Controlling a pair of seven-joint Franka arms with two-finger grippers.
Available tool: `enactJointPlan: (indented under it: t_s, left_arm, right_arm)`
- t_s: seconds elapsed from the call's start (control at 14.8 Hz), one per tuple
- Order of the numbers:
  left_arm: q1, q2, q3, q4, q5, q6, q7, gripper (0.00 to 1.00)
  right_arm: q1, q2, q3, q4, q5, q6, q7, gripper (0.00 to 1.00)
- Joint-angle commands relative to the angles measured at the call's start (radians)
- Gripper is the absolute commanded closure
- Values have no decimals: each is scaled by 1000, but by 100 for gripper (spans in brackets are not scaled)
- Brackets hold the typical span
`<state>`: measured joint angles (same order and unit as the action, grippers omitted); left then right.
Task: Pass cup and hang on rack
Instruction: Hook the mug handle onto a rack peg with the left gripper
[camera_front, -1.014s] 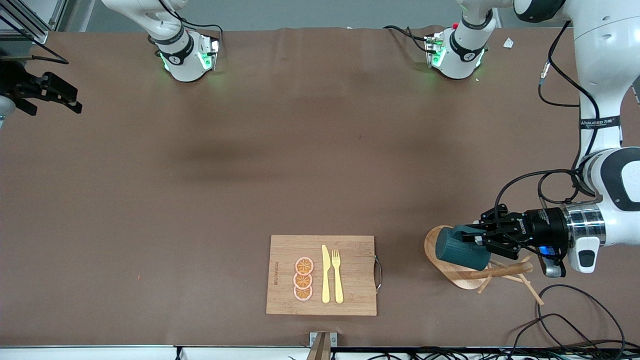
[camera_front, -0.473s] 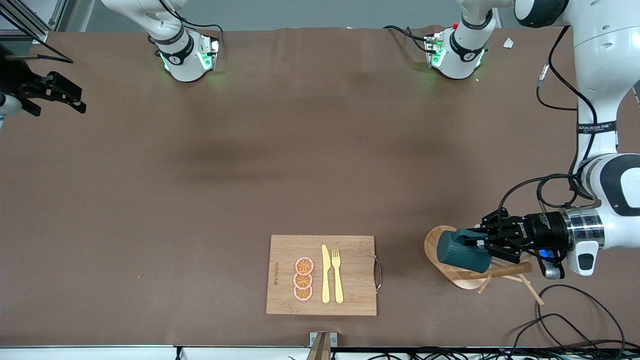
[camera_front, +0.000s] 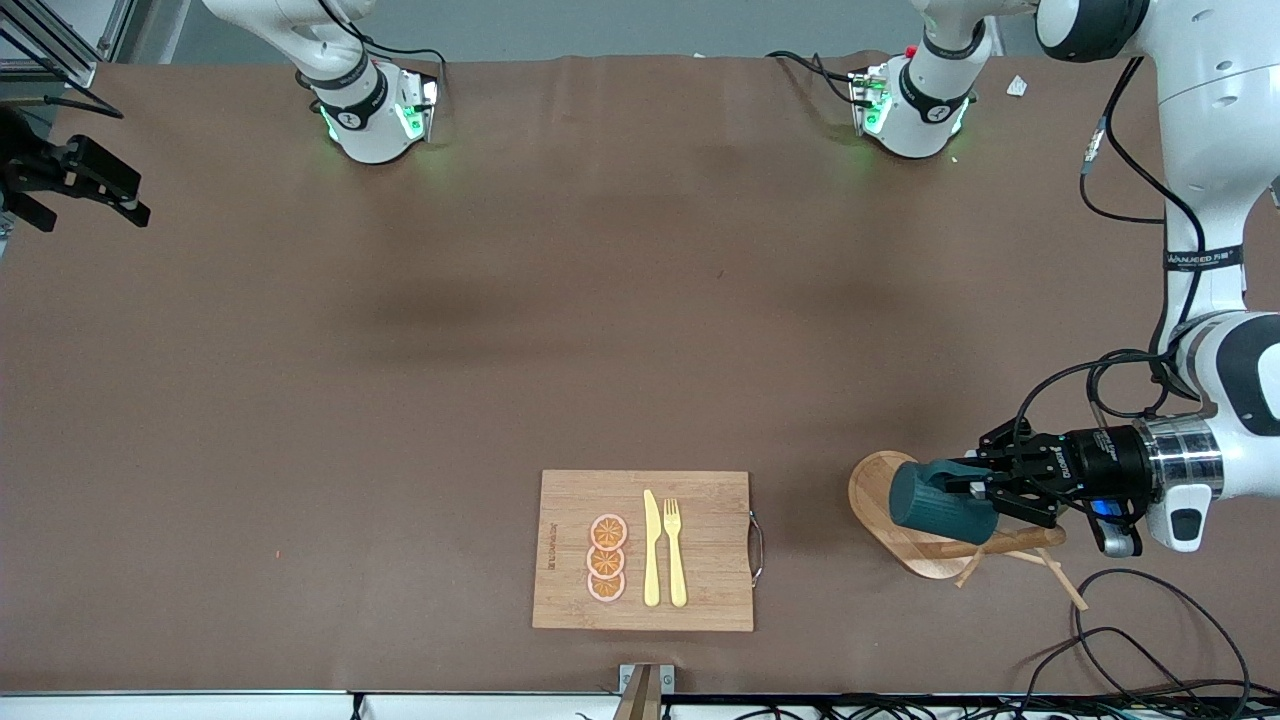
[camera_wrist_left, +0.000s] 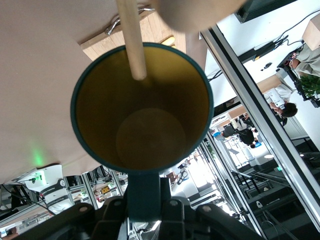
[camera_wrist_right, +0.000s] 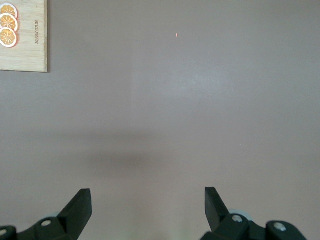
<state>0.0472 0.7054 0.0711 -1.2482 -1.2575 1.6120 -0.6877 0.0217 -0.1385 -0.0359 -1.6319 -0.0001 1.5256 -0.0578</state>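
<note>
Cup (camera_front: 940, 505) on rack (camera_front: 905, 545) peg

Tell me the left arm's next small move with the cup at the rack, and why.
Probably ease the cup a little farther along the peg before letting go. The left gripper is shut on the cup's handle, holding it on its side over the rack, and the left wrist view shows the peg's tip only just inside the cup's mouth. The right gripper waits open over bare table.
</note>
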Motion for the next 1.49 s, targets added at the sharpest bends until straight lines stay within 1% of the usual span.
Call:
enactJointPlan:
  t_s: [0.0, 0.61, 0.81, 1.42]
  left_arm:
    - [28, 9, -5, 4, -65, -17, 5, 99]
    - [45, 23, -5, 0, -72, -18, 4, 99]
    - [54, 43, -4, 1, -72, -58, 11, 99]
    - [82, 60, -5, 1, -72, -69, 13, 98]
  right_arm:
    - [-5, -13, 2, -14, -15, 2, -2, 0]
    - [-5, -12, 2, -25, -17, -2, -5, 0]
    - [-5, -12, 2, -25, -17, -2, -4, 0]
    - [-3, -12, 4, -25, -17, -4, -5, 0]
